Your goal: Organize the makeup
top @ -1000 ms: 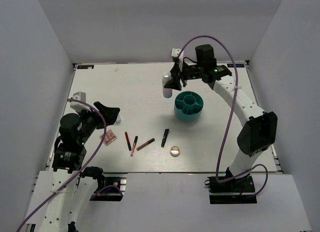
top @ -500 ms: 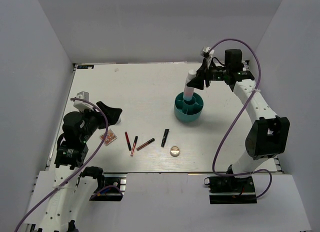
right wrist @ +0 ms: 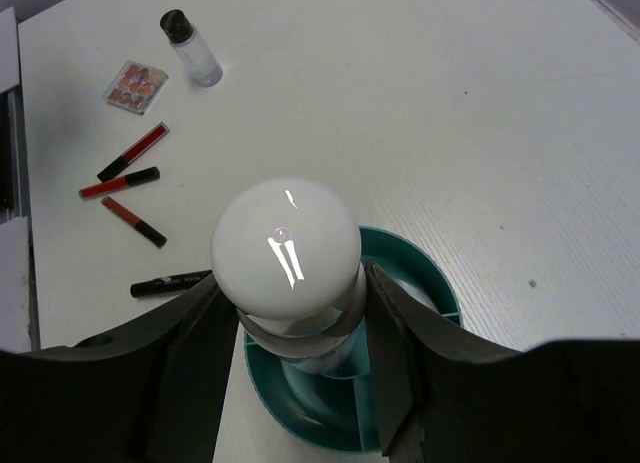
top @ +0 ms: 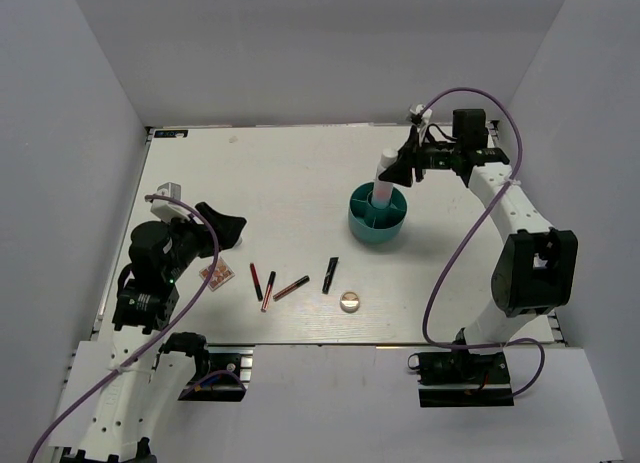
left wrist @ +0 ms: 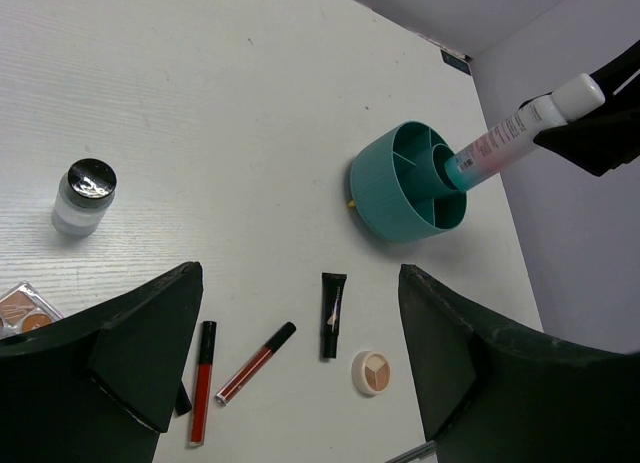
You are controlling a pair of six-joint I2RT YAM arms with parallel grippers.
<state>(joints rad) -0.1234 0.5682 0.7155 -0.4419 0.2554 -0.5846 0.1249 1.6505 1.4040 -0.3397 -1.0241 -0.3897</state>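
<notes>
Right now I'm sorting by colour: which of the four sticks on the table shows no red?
The black tube nearest the round compact; the other three show red.

We look down from high above the near edge on the whole table (top: 270,173). With the left wrist we look from the near left across to the far right, at middle distance. With the right wrist we look down, very close, on the bottle (right wrist: 285,248). All views share the teal cup (top: 372,231) and the sticks (top: 291,288).

The pink bottle (top: 383,183) leans in the teal cup (top: 377,230), apparently its centre; sticks (top: 291,288), palette (top: 217,274), compact (top: 349,301) lie flat
</notes>
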